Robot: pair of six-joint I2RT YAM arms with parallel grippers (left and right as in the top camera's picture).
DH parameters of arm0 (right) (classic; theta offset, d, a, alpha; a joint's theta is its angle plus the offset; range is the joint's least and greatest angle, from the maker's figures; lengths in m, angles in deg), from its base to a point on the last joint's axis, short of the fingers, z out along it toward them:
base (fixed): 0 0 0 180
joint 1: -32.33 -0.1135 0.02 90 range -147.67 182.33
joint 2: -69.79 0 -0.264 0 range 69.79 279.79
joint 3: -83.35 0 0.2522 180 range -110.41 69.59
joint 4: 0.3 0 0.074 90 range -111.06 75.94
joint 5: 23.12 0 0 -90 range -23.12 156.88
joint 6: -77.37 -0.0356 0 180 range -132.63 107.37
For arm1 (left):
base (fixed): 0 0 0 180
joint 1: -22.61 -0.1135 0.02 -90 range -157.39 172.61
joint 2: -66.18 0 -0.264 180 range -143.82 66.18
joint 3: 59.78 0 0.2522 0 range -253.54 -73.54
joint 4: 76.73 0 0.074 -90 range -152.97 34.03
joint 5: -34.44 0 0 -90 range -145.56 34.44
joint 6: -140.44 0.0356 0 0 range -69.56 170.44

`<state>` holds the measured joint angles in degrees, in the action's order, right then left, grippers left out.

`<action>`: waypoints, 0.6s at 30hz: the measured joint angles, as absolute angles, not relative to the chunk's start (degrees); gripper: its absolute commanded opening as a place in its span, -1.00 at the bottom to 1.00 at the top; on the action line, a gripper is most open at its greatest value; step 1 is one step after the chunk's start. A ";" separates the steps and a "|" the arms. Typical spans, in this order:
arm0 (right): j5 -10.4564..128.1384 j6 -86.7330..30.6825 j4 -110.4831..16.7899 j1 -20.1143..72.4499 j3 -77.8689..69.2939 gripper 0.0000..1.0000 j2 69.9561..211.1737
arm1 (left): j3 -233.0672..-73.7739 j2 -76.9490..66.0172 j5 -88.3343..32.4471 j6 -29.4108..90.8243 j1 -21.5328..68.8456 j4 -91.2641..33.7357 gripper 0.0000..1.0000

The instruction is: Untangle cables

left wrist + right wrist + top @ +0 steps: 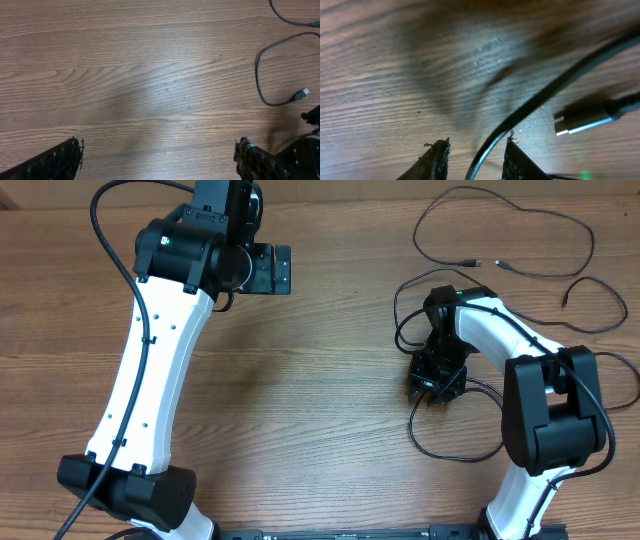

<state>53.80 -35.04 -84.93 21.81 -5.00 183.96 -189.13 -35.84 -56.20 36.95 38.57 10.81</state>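
The right gripper point(477, 145) is down at the table with its jaws drawn narrow around a cable point(540, 97). The cable runs up between them toward 2 o'clock. A sliver of wood shows on each side of it, so I cannot tell whether it is pinched. A silver plug point(582, 122) lies just beside the cable at 3 o'clock.

In the overhead view, loops point(445, 448) curl out from under the right gripper toward 6 o'clock and 11 o'clock and cross one another beneath the arm. This knot looks unsorted.

Well apart at 1 o'clock, a long strand point(560, 220) lies in an open curve on the table point(320, 400). Its ends are free and nothing crosses it, so that part looks done.

The left gripper point(157, 150) is spread wide and holds nothing. It hangs over bare wood at 10 o'clock from the knot.

I judge the task partly done. One strand is out. The cluster at the right gripper is left to pull apart, probably starting with the cable between the jaws.
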 measured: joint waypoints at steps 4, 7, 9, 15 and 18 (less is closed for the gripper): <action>53.72 -35.28 -83.84 21.83 -5.00 -0.80 183.96 | -189.13 -35.86 -56.20 36.95 38.57 10.79 0.99; 53.74 -35.46 -83.03 21.85 -4.98 -0.92 183.96 | -189.13 -35.86 -56.20 36.95 38.57 10.79 0.99; 53.74 -35.30 -82.55 21.96 -4.98 -0.93 183.96 | -189.13 -35.86 -56.20 36.95 38.57 10.79 0.99; 53.72 -37.23 -81.41 22.81 -4.98 -0.93 183.96 | -189.13 -35.86 -56.20 36.95 38.57 10.79 1.00; 53.74 -39.22 -81.15 23.42 -4.98 -0.93 183.96 | -189.13 -35.86 -56.20 36.97 38.57 10.79 0.99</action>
